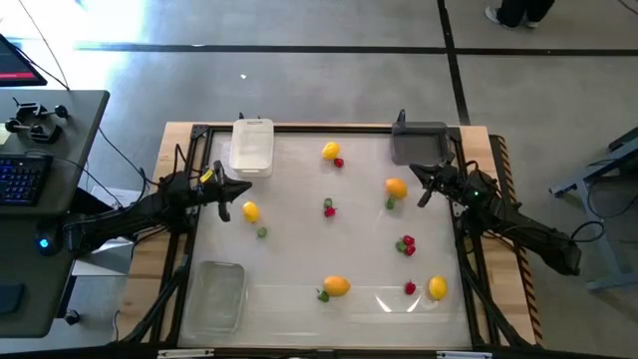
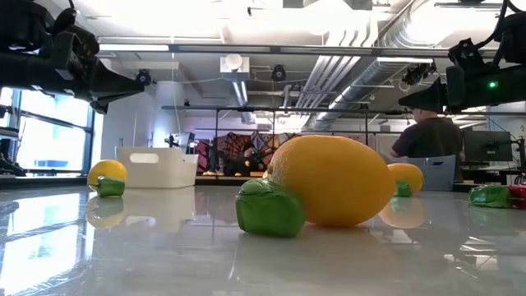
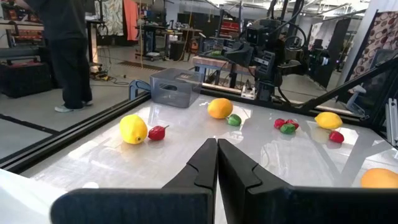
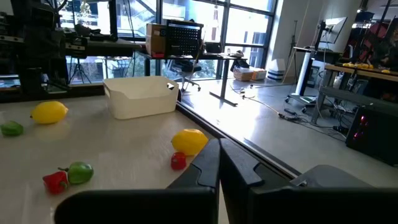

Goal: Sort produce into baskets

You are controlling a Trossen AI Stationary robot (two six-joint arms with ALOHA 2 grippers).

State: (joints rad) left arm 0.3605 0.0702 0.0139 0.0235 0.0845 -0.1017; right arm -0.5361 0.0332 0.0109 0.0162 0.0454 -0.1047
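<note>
From above I see a pale table (image 1: 299,299) with my two dark arms reaching in from either side.

My left gripper (image 1: 239,191) hovers over the table's left side, just below the white tray (image 1: 252,147). In its wrist view the two fingers (image 3: 205,165) are pressed together, holding nothing. A yellow fruit (image 1: 250,211) lies just beside the tip, with a tiny green piece (image 1: 261,231) near it.

My right gripper (image 1: 427,191) hovers at the right side, just below the grey tray (image 1: 419,144). Its fingers (image 4: 208,165) also meet tip to tip, empty. An orange fruit (image 1: 396,186) with a green piece beside it lies just left of this gripper.

The clear tray (image 1: 214,295) sits at the lower left corner. I see no fruit in any of the three trays.

The rest of the produce is scattered across the table. A yellow fruit (image 1: 330,152) with a red berry (image 1: 339,162) lies near the top edge between the white and grey trays. A red-and-green pair (image 1: 329,208) sits at the centre. A red cluster (image 1: 407,243) lies right of centre. Near the bottom edge are an orange fruit (image 1: 337,286) touching a green piece, a red berry (image 1: 410,288) and a yellow fruit (image 1: 438,288).

In the left wrist view a person (image 3: 65,43) stands beyond the table.
</note>
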